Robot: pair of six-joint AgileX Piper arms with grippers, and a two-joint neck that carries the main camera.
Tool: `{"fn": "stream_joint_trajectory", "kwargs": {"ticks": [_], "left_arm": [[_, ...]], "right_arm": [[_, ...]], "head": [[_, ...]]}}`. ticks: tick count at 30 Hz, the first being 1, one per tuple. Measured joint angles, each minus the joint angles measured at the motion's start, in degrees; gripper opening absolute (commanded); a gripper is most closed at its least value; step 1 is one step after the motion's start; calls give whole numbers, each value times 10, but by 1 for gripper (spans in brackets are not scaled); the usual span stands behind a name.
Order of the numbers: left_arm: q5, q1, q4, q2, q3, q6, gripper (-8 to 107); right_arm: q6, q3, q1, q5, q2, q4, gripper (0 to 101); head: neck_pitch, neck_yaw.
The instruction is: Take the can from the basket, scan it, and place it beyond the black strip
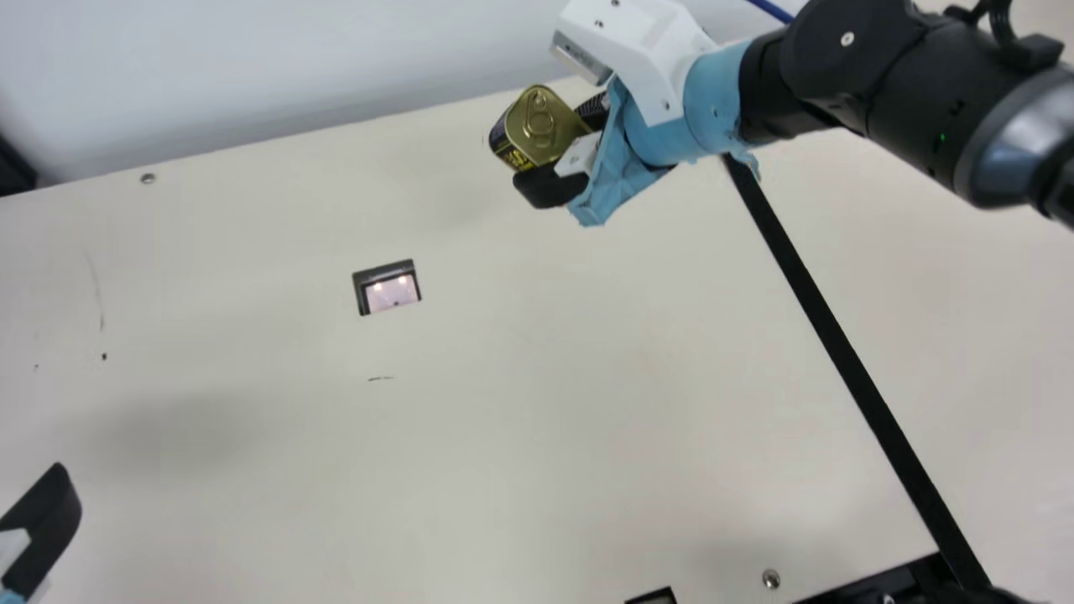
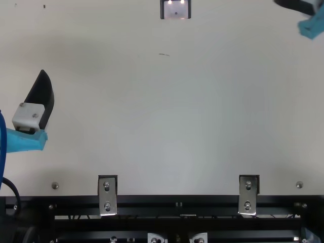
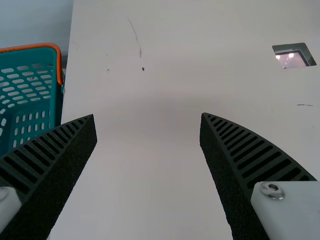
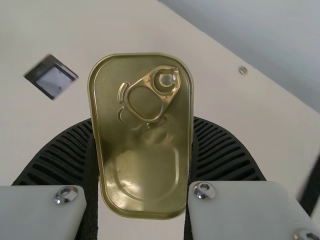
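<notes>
My right gripper [image 1: 564, 151] is shut on the gold can [image 1: 537, 127], held above the table's far part, left of the black strip [image 1: 847, 361]. In the right wrist view the can [image 4: 142, 135] is clamped between both ribbed fingers of that gripper [image 4: 142, 145], its pull-tab face toward the camera. The scanner window [image 1: 391, 289] lies in the table, nearer and to the left of the can. My left gripper [image 2: 43, 76] is over the table's left side; its fingers stand wide apart with nothing between them in its wrist view [image 3: 147, 120]. The basket [image 3: 30, 95] appears there too.
Beyond the far edge of the table [image 1: 520, 361] rises a pale surface [image 1: 252, 67]. Metal brackets [image 2: 107, 195] and a black frame [image 2: 177, 205] line the near edge. Bare tabletop spreads between the two arms.
</notes>
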Motion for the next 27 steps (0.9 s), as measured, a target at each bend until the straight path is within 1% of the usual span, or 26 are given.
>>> {"fn": "stream_joint_trajectory", "kwargs": {"ticks": [4,9,15,21,25,27], "left_arm": [[0,0,0,0,0,0,90],[0,0,0,0,0,0,90],[0,0,0,0,0,0,90],[0,0,0,0,0,0,90],[0,0,0,0,0,0,90],[0,0,0,0,0,0,90]], "right_arm": [[48,6,-23,10,-15,-54,0],[95,10,-50,18,-30,-106,0],[139,16,-81,26,-40,-162,0],[188,17,-117,34,-42,-239,0],[211,11,-142,52,-34,-286,0],[216,6,-153,55,-28,-304,0]], "head": [[0,-38],[0,-76],[0,-79],[0,-79],[0,-79],[0,-79]]}}
